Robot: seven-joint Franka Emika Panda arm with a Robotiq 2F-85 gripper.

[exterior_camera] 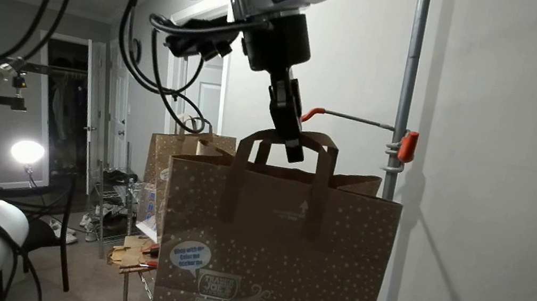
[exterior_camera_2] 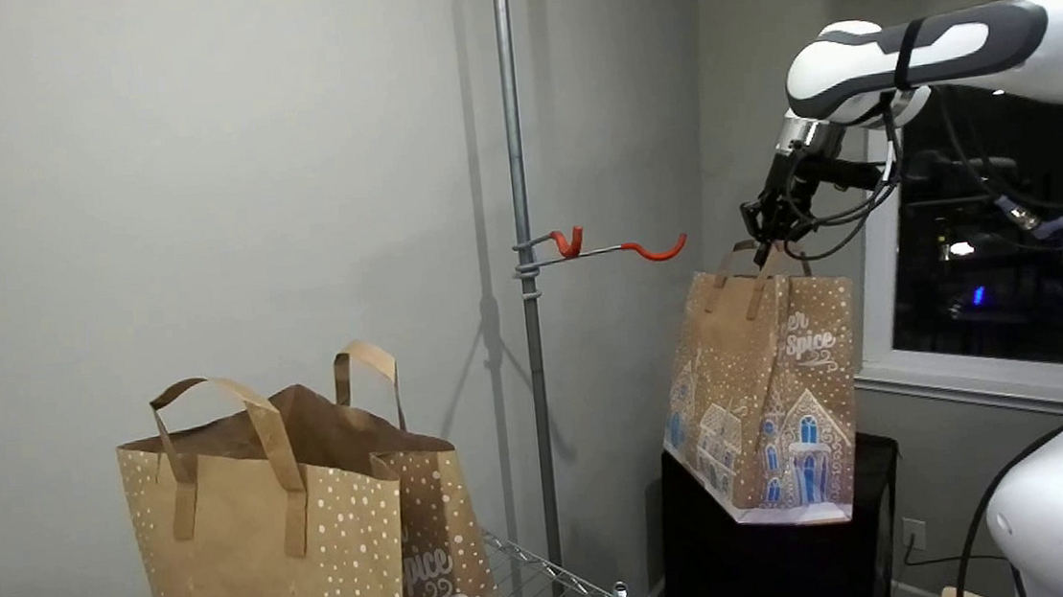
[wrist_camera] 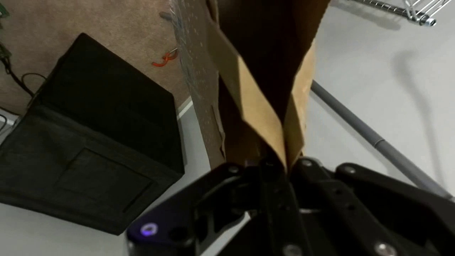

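Observation:
My gripper (exterior_camera: pixel 294 152) is shut on the handles (wrist_camera: pixel 266 121) of a brown paper bag (exterior_camera: pixel 277 265). Both handle strips come together between the black fingers in the wrist view, and the pads themselves are hidden. Below the gripper the bag hangs slightly tilted, its top open and its inside dark. White dots and printed houses cover this paper bag (exterior_camera_2: pixel 762 403). To one side stands a grey pole (exterior_camera_2: pixel 534 356) with two red-tipped hooks (exterior_camera_2: pixel 654 251). In an exterior view a red hook tip (exterior_camera: pixel 313 113) appears close beside the fingers, though its depth is hard to judge.
A second paper bag (exterior_camera_2: pixel 262 514) with upright handles stands by a wire rack (exterior_camera_2: pixel 556 575). Behind the held bag is a black cabinet (exterior_camera_2: pixel 776 566), seen lower down in the wrist view. A wall (exterior_camera: pixel 519 131) runs behind the pole. Loose cables (exterior_camera: pixel 129 42) hang from the arm.

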